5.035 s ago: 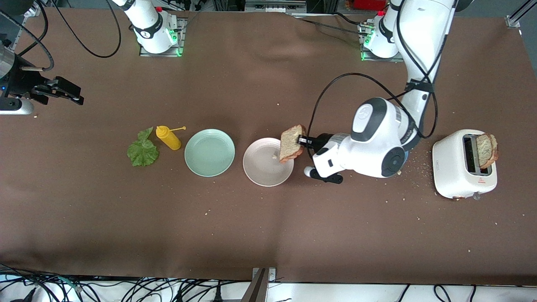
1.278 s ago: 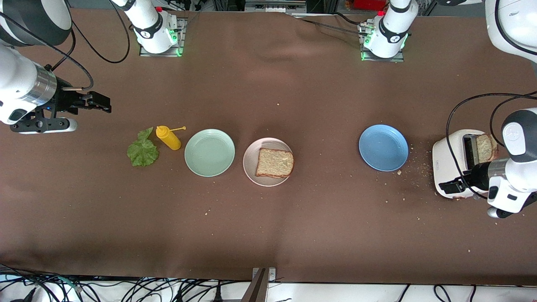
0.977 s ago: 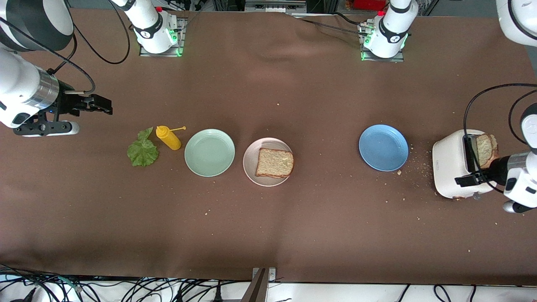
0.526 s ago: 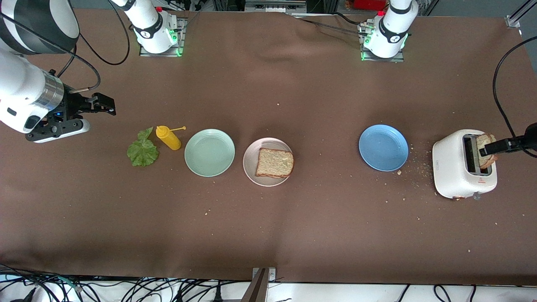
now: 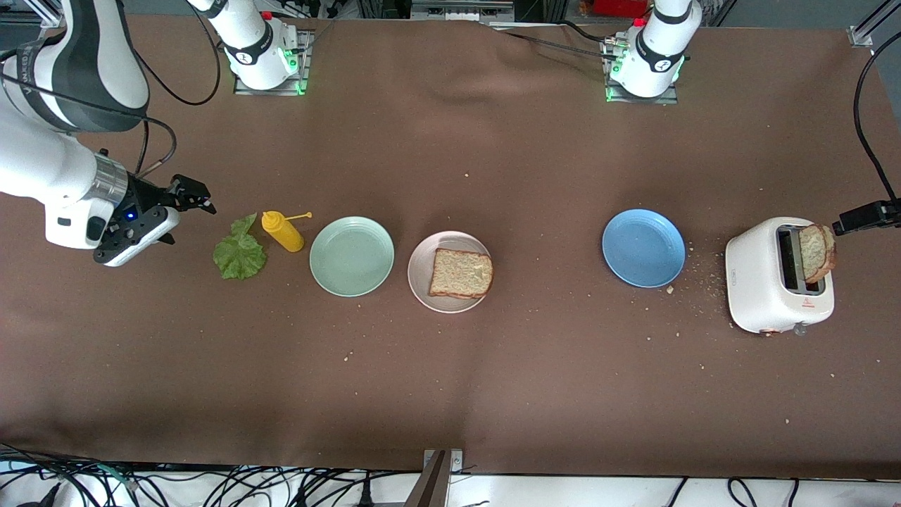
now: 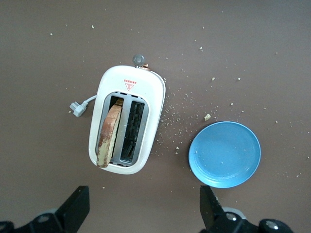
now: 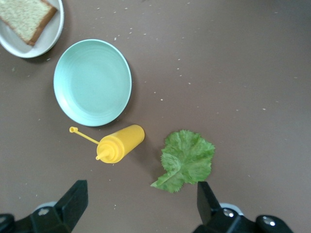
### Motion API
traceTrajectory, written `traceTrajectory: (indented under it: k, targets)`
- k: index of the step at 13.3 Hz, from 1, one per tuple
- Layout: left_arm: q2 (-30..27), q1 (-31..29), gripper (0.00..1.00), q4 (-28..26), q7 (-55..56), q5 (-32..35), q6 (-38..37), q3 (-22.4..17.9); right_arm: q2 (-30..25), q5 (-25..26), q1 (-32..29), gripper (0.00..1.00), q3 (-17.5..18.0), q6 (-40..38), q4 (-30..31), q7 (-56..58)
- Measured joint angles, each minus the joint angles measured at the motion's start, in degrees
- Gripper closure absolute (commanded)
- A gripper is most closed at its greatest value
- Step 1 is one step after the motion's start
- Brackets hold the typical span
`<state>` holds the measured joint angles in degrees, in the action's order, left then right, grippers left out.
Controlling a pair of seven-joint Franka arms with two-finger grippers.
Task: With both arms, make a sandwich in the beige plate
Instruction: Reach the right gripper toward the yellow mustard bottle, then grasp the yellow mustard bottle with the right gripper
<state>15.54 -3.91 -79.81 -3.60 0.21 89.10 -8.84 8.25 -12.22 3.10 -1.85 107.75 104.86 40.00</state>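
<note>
Right gripper (image 5: 191,196) hangs open, empty, over bare table near the lettuce leaf (image 5: 239,252). Left gripper (image 5: 864,215), mostly cropped in front view, is high up near the toaster (image 5: 764,282); left wrist view shows its fingers (image 6: 75,208) spread wide and the toaster's plug. One bread slice (image 5: 460,272) lies on the beige plate (image 5: 421,271), another (image 5: 816,252) stands in the toaster.

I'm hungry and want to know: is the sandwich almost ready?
Not yet. Done: one bread slice lies on the beige plate. In hand: nothing. The right gripper, open, hangs near the lettuce leaf; the left gripper, open, is high up near the toaster. Left: lettuce onto the bread, then the second slice, which sticks out of the toaster, on top.
</note>
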Motion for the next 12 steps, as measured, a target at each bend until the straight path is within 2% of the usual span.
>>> traceTrajectory:
  k: [2,4,7,10,12]
  targets:
    - [1.08,0.00,0.00,-0.01,-0.04,0.00,-0.04,0.00,0.21,-5.16,-0.14,0.01,-3.49,0.49,3.14,10.20]
    - [2.00,-0.03,0.00,-0.01,-0.05,0.01,-0.07,-0.01,1.09,-13.37,-0.23,0.01,-7.11,1.07,6.69,24.53]
    - [2.55,-0.60,0.00,-0.01,-0.14,0.01,-0.09,-0.12,5.49,-25.34,-0.88,0.01,-11.04,0.87,9.50,48.67]
    - [2.80,-0.70,0.00,-0.01,-0.23,0.01,-0.14,-0.07,11.06,-34.15,-2.50,0.01,-11.84,-0.91,9.86,69.34]
    - [3.34,-0.69,0.00,-0.01,-0.25,0.01,-0.14,-0.01,14.66,-39.94,-3.62,0.01,-11.85,-3.56,9.89,79.12]
